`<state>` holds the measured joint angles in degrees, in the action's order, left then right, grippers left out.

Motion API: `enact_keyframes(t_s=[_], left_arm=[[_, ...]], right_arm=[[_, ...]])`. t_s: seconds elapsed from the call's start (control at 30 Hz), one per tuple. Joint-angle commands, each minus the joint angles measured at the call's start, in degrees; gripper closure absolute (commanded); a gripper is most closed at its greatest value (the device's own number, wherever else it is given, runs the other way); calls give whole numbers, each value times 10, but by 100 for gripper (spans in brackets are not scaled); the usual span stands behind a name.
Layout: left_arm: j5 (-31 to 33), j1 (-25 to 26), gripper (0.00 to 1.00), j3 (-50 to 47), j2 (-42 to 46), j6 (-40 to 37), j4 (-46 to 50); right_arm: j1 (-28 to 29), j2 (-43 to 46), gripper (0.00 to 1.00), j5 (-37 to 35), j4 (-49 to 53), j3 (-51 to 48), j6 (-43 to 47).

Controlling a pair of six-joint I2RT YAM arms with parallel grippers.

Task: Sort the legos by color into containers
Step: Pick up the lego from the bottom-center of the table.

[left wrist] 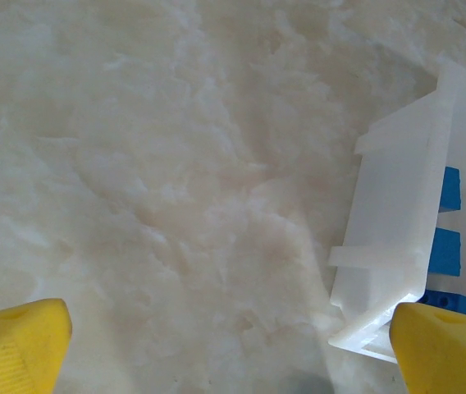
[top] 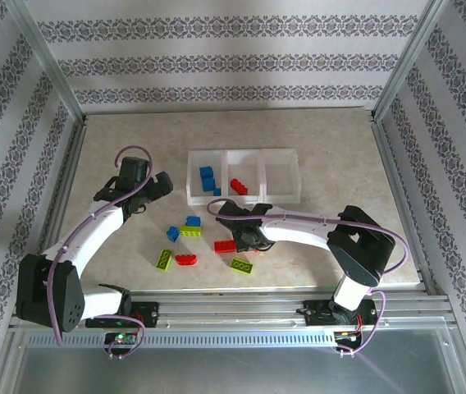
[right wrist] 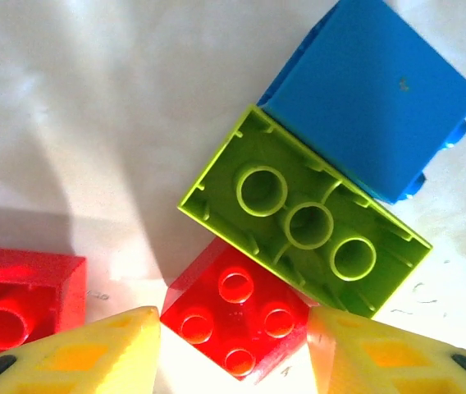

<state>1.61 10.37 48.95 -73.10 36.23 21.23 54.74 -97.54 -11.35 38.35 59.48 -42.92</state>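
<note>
A small red studded plastic brick (right wrist: 237, 308) is seen in the right wrist view lying studs up between the yellow fingertips (right wrist: 93, 353) of the right gripper (right wrist: 235, 332). The fingers are set partly apart, close on either side of it, and whether they press it cannot be told. Just beyond it a lime green brick (right wrist: 303, 222) lies underside up against a blue brick (right wrist: 372, 98), and a second red brick (right wrist: 20, 300) is cut by the left edge. In the top view that detail is covered by the right gripper (top: 237, 238), but the wider spread is given: a curved red piece (top: 186, 259) and three more green bricks (top: 164, 259) lie loose on the marbled beige table (top: 340, 148), near the tray of three joined translucent white plastic bins (top: 282, 153). Blue bricks (top: 207, 179) are held in its left bin and a red one (top: 238, 186) in the middle bin. The left gripper (top: 157, 190) is placed just beside the tray's left end. Its own camera shows the left gripper (left wrist: 233, 353) spread wide over bare table, with the tray wall (left wrist: 405, 222) and the blue bricks (left wrist: 450, 246) behind it.
</note>
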Motion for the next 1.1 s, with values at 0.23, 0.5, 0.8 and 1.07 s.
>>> enact_keyframes(t_s=[0.23,0.5,0.8,1.07], left_arm=[[-7,-11,0,-3,-4,9,-20],[-8,-11,0,-4,-4,9,-19],[-11,-11,0,-10,0,6,-20],[-12,-12,0,-20,11,7,-22]], right_arm=[[-17,19,46,-15,7,-19,18],[-14,9,36,17,-20,-34,9],[20,7,41,29,-27,-36,-23],[33,23,44,31,-30,-47,-46]])
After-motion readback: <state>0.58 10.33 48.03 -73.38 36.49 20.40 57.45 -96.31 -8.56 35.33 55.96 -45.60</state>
